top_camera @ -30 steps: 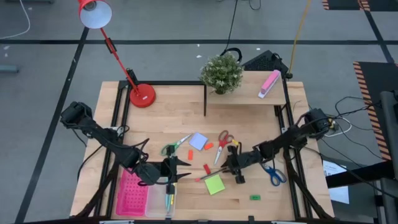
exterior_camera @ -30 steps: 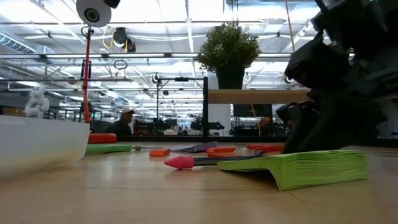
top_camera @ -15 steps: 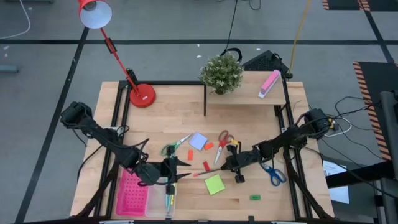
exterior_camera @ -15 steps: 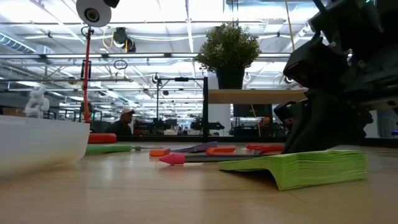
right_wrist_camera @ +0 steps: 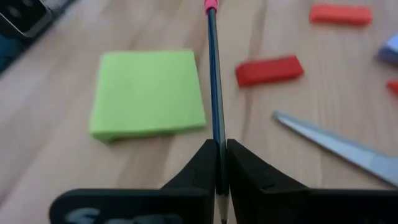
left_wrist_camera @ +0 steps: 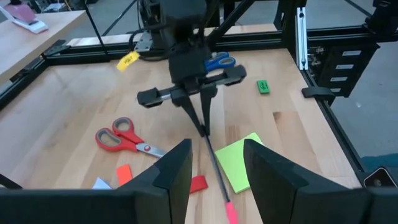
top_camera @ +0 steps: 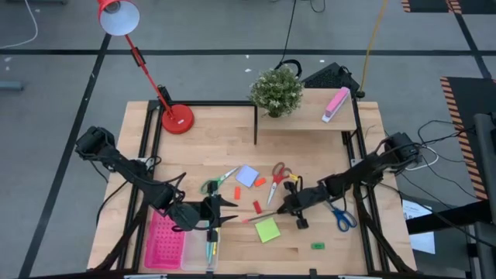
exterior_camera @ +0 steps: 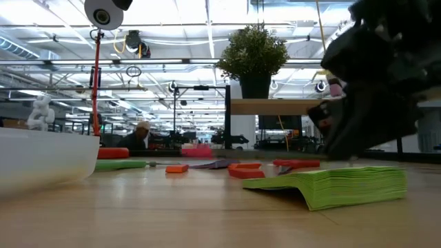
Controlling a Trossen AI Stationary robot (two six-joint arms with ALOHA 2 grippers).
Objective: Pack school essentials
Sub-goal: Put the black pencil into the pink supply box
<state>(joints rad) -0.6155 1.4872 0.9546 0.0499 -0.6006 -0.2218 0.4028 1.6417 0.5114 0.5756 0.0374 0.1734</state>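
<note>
- Far left of the table there's a pink tray (top_camera: 164, 242), and right beside it a clear bin (top_camera: 203, 252) with a couple of pens already in it.
- The left gripper (top_camera: 225, 211) sits just above that bin, fingers spread apart and holding nothing. In its own wrist view the two dark fingers (left_wrist_camera: 177, 168) have a clear gap between them.
- Next over, green-handled scissors (top_camera: 215, 183) lie near the table's middle, with a pale-blue note pad (top_camera: 246, 176) just beside them.
- Small orange blocks (top_camera: 237, 191) sit around the pad and a red block (top_camera: 257, 208) is a bit nearer the front edge.
- The green note pad (top_camera: 267, 229) lies flat near the front, pretty much between the two grippers.
- The pencil (top_camera: 262, 218) with the pink end runs across just above the green pad. It's pinched at its far end by the right gripper (top_camera: 284, 211), whose fingers are clamped tight on it; the right wrist view shows that clearly, with the shaft (right_wrist_camera: 214, 81) sticking straight out over the table.
- Red-handled scissors (top_camera: 277, 177) lie just behind that gripper.
- Blue-handled scissors (top_camera: 342, 218) are near the right edge, under the right arm.
- A tiny green block (top_camera: 318, 246) sits alone near the front right.
</note>
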